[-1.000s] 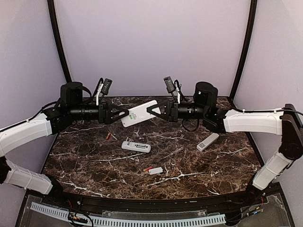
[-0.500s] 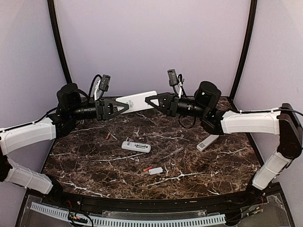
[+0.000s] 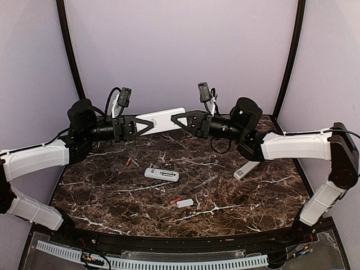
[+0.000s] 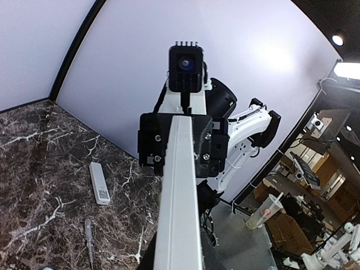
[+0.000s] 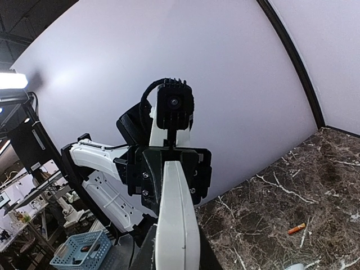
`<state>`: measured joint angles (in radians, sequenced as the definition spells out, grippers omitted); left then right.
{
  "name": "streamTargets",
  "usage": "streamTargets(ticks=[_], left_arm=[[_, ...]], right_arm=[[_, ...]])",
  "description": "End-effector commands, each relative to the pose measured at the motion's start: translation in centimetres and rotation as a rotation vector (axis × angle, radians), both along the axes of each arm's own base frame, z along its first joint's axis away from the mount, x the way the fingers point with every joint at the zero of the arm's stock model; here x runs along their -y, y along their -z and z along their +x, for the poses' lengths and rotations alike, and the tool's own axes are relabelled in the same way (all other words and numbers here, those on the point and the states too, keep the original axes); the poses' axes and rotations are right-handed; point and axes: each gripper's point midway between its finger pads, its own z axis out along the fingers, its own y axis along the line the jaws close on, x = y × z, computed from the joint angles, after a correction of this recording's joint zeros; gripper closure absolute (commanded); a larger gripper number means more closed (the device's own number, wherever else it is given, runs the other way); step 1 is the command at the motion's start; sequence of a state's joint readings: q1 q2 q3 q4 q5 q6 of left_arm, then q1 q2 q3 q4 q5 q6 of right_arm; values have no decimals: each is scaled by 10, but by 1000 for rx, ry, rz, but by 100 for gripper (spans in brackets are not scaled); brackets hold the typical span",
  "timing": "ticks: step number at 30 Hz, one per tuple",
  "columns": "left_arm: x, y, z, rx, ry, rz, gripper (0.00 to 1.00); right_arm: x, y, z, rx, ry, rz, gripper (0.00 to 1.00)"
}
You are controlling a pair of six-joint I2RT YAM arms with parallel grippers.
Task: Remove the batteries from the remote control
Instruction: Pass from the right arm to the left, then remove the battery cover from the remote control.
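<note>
Left gripper [image 3: 147,125] and right gripper [image 3: 175,118] each clamp one end of the white remote [image 3: 163,120], raised above the marble table [image 3: 253,197], upper centre of frame. An orange battery [image 3: 129,161] lies left of centre; a red battery [image 3: 175,200] lies just beside a white cover [image 3: 184,203], lower centre

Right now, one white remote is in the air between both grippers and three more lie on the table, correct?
Not three: two lie on the table, the middle remote and the right remote, as the top external view shows. The rest is right.
</note>
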<state>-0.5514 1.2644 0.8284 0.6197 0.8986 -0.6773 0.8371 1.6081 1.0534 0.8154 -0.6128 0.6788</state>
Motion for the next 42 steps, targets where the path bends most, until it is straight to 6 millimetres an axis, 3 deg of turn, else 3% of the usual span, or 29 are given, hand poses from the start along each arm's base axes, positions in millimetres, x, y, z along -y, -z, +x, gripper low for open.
streamTargets(ticks=[1,3,7,11,14,17,22,32,42], left_arm=[[0,2,-8,-17,38,22,94],[-2,7,-7,-26,37,52,100],[-11,17,-4,-23,65,112,100],[-21,29,4,-10,82,188,100],[-24,50,8,-41,92,257,100],[-23,57,7,-53,126,257,100],[-24,73,10,-104,123,316,100],[-23,77,12,-106,122,330,100],[-23,75,12,-100,123,326,100]], right_arm=[[4,-4,5,31,50,1,93],[8,1,9,18,67,-19,78],[18,17,15,-19,92,-89,45],[23,47,18,-71,97,-202,29],[22,67,15,-101,72,-278,28],[18,84,12,-126,41,-336,28],[10,94,8,-133,20,-364,30],[-13,108,10,-158,8,-410,35],[-17,111,10,-178,8,-409,44]])
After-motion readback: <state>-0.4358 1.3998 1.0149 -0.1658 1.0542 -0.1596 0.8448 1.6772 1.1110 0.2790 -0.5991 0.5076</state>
